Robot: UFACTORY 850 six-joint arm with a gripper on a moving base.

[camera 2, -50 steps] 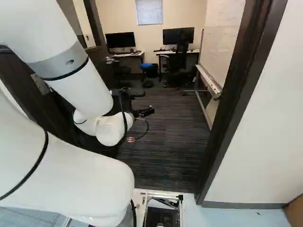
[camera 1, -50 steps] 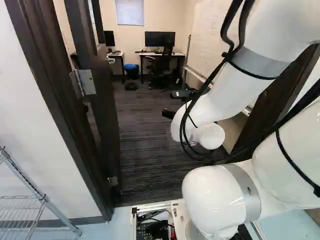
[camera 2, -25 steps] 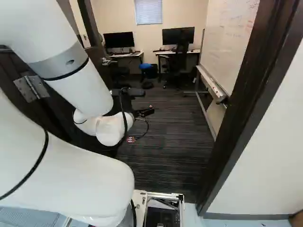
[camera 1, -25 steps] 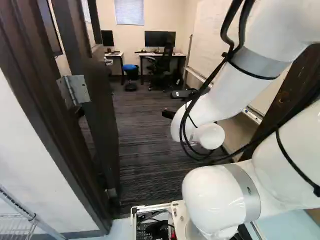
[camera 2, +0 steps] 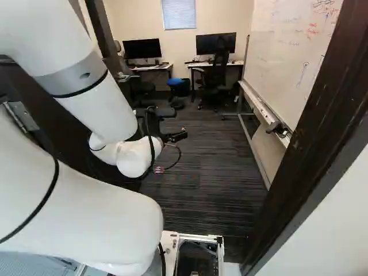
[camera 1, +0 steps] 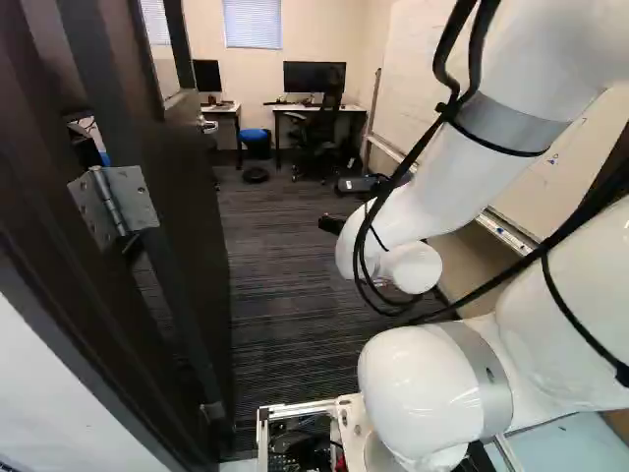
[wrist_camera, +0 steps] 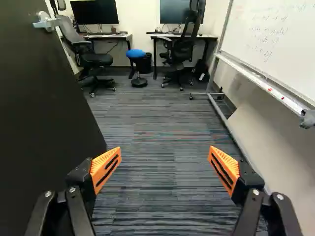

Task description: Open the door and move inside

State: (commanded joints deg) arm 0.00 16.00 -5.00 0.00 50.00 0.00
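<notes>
The black two-fingered hand (camera 2: 177, 135) stands wide open, its ridged orange pads (wrist_camera: 106, 168) well apart with nothing between them. Under and ahead of it runs the dark grey striped carpet (wrist_camera: 157, 196). The tall dark brown door (wrist_camera: 42, 113) stands open into the room, to the hand's left; its silver lever handle (wrist_camera: 47, 22) is free of the hand. The white jointed arm (camera 1: 447, 182) reaches through the doorway, between the silver metal hinge (camera 1: 116, 204) and the dark wooden frame post (camera 2: 307, 144) at the right of the right base view. Right of the hand, a white whiteboard (wrist_camera: 280, 44) stands on a metal frame. Farther ahead are a blue-seated round stool (wrist_camera: 135, 53), black mesh office chairs (wrist_camera: 182, 49), and two white-topped benches (wrist_camera: 106, 37) carrying black monitors (wrist_camera: 96, 12), below a window with pale blinds (camera 2: 179, 14).
</notes>
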